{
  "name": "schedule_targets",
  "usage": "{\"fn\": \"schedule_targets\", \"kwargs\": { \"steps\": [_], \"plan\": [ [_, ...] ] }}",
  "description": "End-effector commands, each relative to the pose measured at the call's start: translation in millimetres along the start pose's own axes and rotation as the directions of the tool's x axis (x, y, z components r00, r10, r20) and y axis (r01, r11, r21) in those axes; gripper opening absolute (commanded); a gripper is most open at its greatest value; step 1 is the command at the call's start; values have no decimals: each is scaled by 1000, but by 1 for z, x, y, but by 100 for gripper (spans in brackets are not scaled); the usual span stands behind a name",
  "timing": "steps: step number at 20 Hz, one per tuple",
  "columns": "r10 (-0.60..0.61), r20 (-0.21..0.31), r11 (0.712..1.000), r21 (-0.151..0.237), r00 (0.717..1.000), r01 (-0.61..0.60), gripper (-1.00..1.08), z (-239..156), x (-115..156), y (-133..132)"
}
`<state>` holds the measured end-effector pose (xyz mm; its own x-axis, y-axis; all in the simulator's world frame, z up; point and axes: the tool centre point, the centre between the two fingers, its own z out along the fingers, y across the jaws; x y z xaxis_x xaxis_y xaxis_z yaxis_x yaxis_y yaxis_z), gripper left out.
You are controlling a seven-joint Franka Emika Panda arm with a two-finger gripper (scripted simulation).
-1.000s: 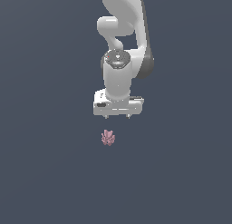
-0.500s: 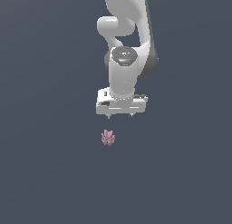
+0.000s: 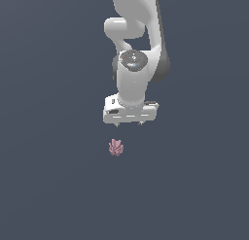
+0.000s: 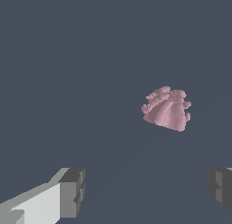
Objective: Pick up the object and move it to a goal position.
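Exterior view | claw [image 3: 129, 123] spread wide, empty | object [image 3: 115, 147] apart below it, long axis unclear, ridges fan outward

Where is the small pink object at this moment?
In the exterior view the pink object lies on the dark floor, just below the white hand and slightly toward that view's left, apart from it.

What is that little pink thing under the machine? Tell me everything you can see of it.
The pink object is a tiny, dusty-pink lump, far smaller than the gripper. Up close it has a smooth, fluted side and a bumpy, jagged, petal-like edge, with a matte look. It lies alone on the plain dark floor, below the gripper in the exterior view. Nothing touches it; the open fingers are well clear.
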<state>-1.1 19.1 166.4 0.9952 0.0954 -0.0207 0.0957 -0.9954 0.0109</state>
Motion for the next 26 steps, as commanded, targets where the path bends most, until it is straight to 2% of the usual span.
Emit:
{"fn": "schedule_targets", "kwargs": {
  "steps": [1, 8, 13, 19, 26],
  "plan": [
    [-25, 0, 1000, -1, 1000, 25, 100, 1, 1, 1],
    [-141, 0, 990, -3, 990, 141, 100, 7, 6, 7],
    [-259, 1, 966, -5, 966, 259, 100, 14, 10, 12],
    [-405, 1, 915, -6, 915, 405, 100, 22, 16, 19],
    [-561, 1, 827, -7, 828, 561, 100, 32, 23, 28]
  ]
}}
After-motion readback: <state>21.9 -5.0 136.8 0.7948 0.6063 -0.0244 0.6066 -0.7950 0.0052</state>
